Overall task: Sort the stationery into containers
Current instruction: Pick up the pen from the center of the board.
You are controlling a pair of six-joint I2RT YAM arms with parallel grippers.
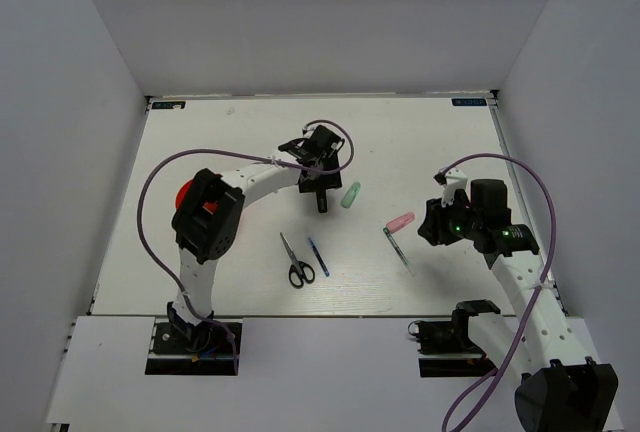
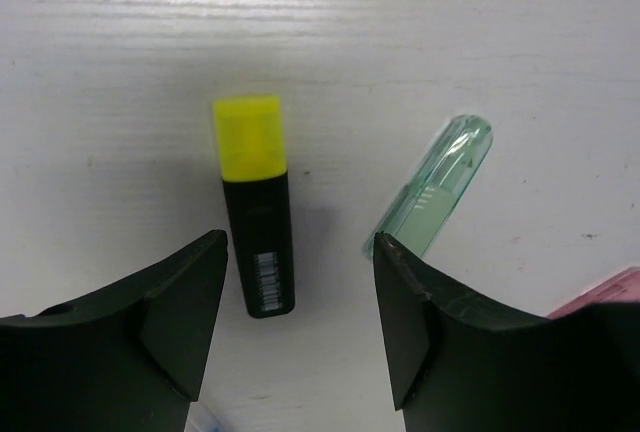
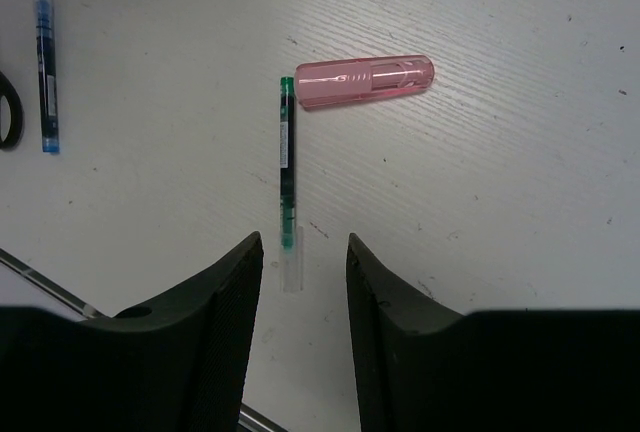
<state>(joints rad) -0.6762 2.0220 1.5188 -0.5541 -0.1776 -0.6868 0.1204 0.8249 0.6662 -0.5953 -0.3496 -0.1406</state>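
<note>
A black marker with a yellow cap (image 2: 255, 207) lies on the table, its butt end between the tips of my open left gripper (image 2: 300, 252) but untouched. A pale green highlighter (image 2: 435, 187) lies to its right. In the top view the left gripper (image 1: 322, 180) hangs over the marker (image 1: 322, 204). My right gripper (image 3: 305, 247) is open above the clear end of a slim green pen (image 3: 287, 167), with a pink highlighter (image 3: 365, 82) beyond. The scissors (image 1: 296, 262) and blue pen (image 1: 318, 256) lie mid-table. The red-orange cup (image 1: 184, 195) is mostly hidden behind the left arm.
White walls close in the table on three sides. The purple cables of both arms loop above the table. The right gripper (image 1: 430, 224) hovers just right of the pink highlighter (image 1: 401, 222).
</note>
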